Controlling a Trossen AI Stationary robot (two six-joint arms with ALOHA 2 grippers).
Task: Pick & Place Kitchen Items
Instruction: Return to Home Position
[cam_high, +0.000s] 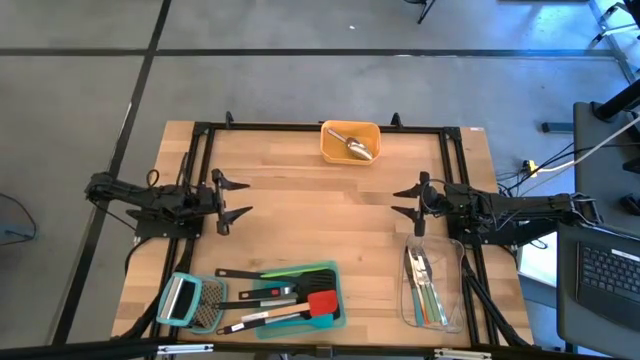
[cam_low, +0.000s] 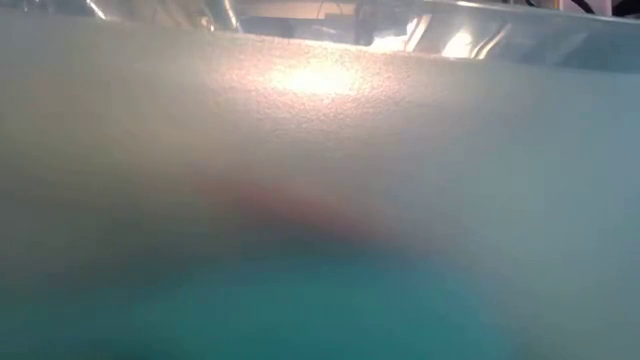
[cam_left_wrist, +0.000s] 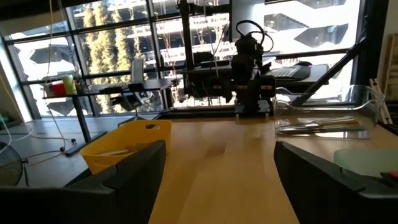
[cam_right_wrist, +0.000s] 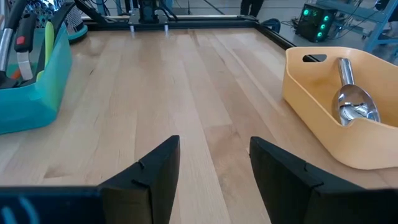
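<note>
Black and red turners (cam_high: 290, 306) and a green spatula (cam_high: 300, 271) lie across the teal container (cam_high: 335, 272) at the near edge. A silver scoop (cam_high: 354, 146) lies in the orange container (cam_high: 350, 129) at the far edge; it also shows in the right wrist view (cam_right_wrist: 351, 99). Cutlery and slim spatulas (cam_high: 425, 285) lie in the clear container (cam_high: 452, 250) at the near right. My left gripper (cam_high: 240, 197) is open at the table's left, above the wood. My right gripper (cam_high: 402, 200) is open at the right, near the clear container's far end. Both are empty.
A metal box grater with a light-blue handle (cam_high: 190, 300) lies at the near left beside the teal container. A black frame (cam_high: 320, 127) runs along the table's edges. Bare wood (cam_high: 320, 205) lies between the two grippers. The low view is mostly a blurred greyish surface, teal along the bottom.
</note>
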